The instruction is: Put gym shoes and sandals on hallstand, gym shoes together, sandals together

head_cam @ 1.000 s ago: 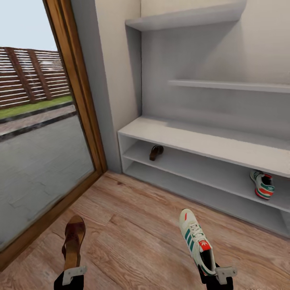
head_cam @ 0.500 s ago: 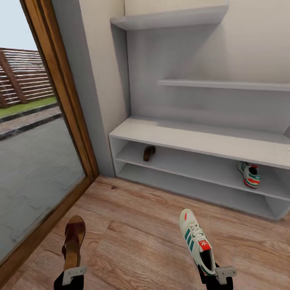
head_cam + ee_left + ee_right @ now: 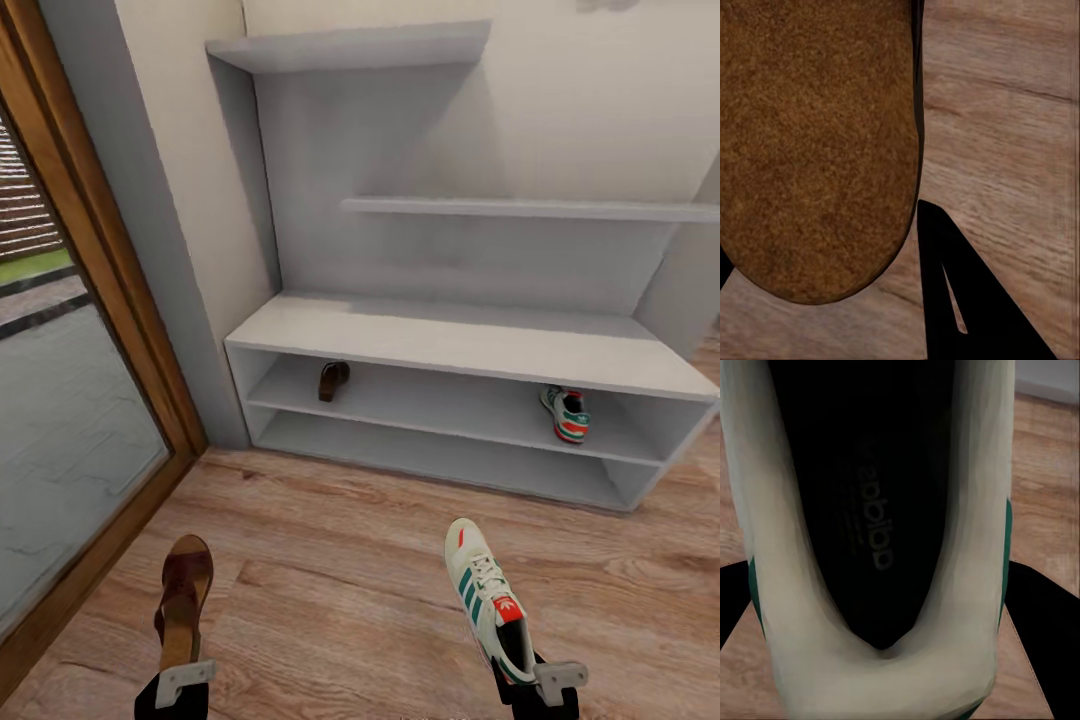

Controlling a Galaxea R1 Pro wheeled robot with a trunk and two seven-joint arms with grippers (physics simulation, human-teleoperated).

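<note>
The view has swung right, bringing the whole shoe rack (image 3: 470, 345) into sight, while the left gripper (image 3: 183, 683) holds a sandal (image 3: 182, 598) and the right gripper (image 3: 545, 682) a sneaker (image 3: 487, 598), their mates already at the middle shelf's ends.

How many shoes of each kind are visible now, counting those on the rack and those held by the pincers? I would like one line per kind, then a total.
Gym shoes: 2, one on the hallstand upper low shelf, one held by the right pincer.
Sandals: 2, one on the same shelf, one held by the left pincer.
Total: 4.
</note>
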